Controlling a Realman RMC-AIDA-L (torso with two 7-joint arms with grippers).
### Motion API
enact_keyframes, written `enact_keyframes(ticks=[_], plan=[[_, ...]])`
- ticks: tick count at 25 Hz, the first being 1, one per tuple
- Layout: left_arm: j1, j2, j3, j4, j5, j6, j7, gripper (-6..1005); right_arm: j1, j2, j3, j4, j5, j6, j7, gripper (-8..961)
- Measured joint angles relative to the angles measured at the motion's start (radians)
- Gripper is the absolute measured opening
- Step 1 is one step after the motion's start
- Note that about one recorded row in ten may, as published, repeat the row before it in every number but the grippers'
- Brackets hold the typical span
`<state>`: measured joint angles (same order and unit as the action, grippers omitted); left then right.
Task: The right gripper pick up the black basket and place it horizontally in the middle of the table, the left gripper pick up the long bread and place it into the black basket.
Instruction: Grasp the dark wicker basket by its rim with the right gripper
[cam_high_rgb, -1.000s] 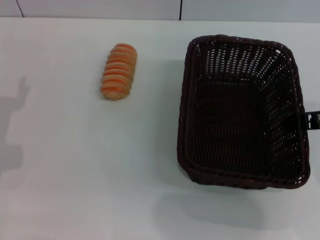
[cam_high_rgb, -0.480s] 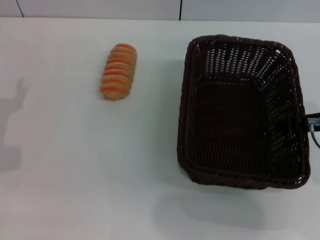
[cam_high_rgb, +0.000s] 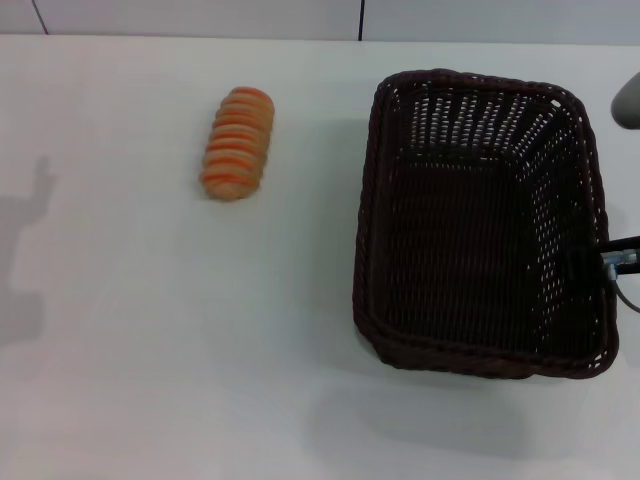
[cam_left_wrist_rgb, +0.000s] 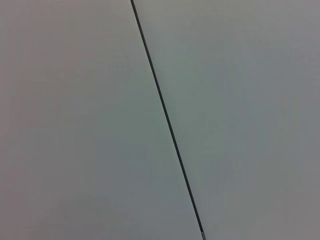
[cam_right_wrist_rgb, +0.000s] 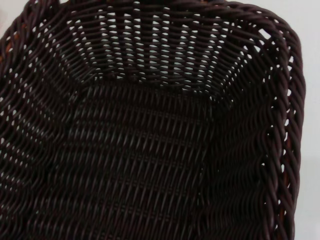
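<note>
The black basket (cam_high_rgb: 470, 78) stands empty on the right side of the white table (cam_high_rgb: 150, 330), its long side running away from me. The long bread (cam_high_rgb: 238, 142) lies left of it, well apart, on the far left-centre of the table. Only a small black and silver part of my right gripper (cam_high_rgb: 610, 258) shows, at the basket's right wall near the rim. The right wrist view looks closely into the basket's woven inside (cam_right_wrist_rgb: 150, 150) and at its braided rim (cam_right_wrist_rgb: 282, 100). My left gripper is out of view; only its shadow (cam_high_rgb: 25, 260) falls on the table's left.
A grey part of my right arm (cam_high_rgb: 628, 100) shows at the far right edge. The left wrist view holds only a plain grey surface with a thin dark seam (cam_left_wrist_rgb: 165, 120). A wall with a seam runs behind the table.
The right gripper's visible part at the basket's right wall has shifted slightly, and a grey part of the right arm has come into view at the far right. Basket and bread have not moved.
</note>
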<state>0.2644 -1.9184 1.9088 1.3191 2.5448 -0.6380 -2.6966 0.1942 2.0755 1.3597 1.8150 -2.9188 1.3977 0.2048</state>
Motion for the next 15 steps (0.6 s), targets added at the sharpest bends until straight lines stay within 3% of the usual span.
enact_keyframes(ticks=[2, 7, 15], plan=[[0.001, -0.002, 0.001, 0.0, 0.0, 0.0, 0.001, 856, 0.001, -0.001, -0.006, -0.004, 0.0, -0.003, -0.018, 263], [0.008, -0.005, 0.001, 0.001, 0.0, -0.002, 0.003, 856, -0.011, -0.002, -0.01, 0.007, 0.0, -0.026, -0.073, 211], [0.018, -0.009, 0.001, 0.015, 0.0, -0.004, 0.007, 856, -0.019, -0.006, 0.027, 0.101, -0.001, -0.013, -0.231, 208]])
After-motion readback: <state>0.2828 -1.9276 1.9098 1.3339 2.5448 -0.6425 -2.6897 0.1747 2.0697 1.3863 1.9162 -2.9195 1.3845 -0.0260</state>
